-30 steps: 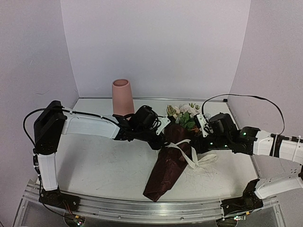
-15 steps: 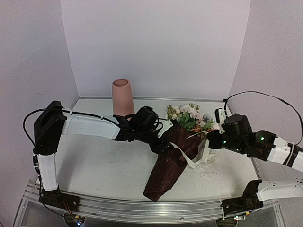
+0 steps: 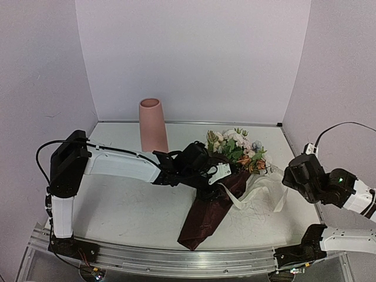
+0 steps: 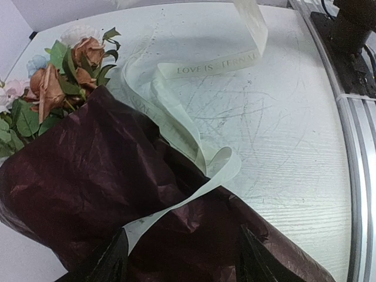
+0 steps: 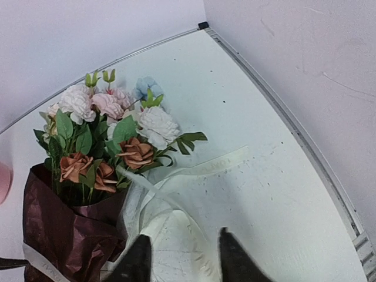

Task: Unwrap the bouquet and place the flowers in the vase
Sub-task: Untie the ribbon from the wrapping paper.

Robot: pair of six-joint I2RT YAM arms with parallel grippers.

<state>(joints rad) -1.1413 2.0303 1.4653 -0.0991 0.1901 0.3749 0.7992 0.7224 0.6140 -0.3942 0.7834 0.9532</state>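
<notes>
The bouquet lies on the table with its flowers [image 3: 235, 147] pointing to the back right, stems inside dark red wrapping paper [image 3: 205, 218]. A cream ribbon [image 3: 261, 192] trails loose to the right of it. My left gripper [image 3: 220, 176] is open, its fingers [image 4: 110, 264] straddling the wrapping paper [image 4: 88, 176] just below the ribbon [image 4: 176, 126]. My right gripper [image 3: 289, 178] hovers open above the ribbon [image 5: 226, 163] loops, right of the flowers [image 5: 106, 132], holding nothing. The salmon-pink vase [image 3: 153, 124] stands upright at the back left.
The white table [image 3: 117, 200] is enclosed by pale walls at the back and sides. A metal rail [image 3: 176, 258] runs along the near edge with both arm bases on it. The right wall's edge strip [image 5: 305, 147] lies close to my right gripper.
My right gripper drew the ribbon out to the right, then opened and let it go. My left gripper slid right along the wrapping paper and opened wider.
</notes>
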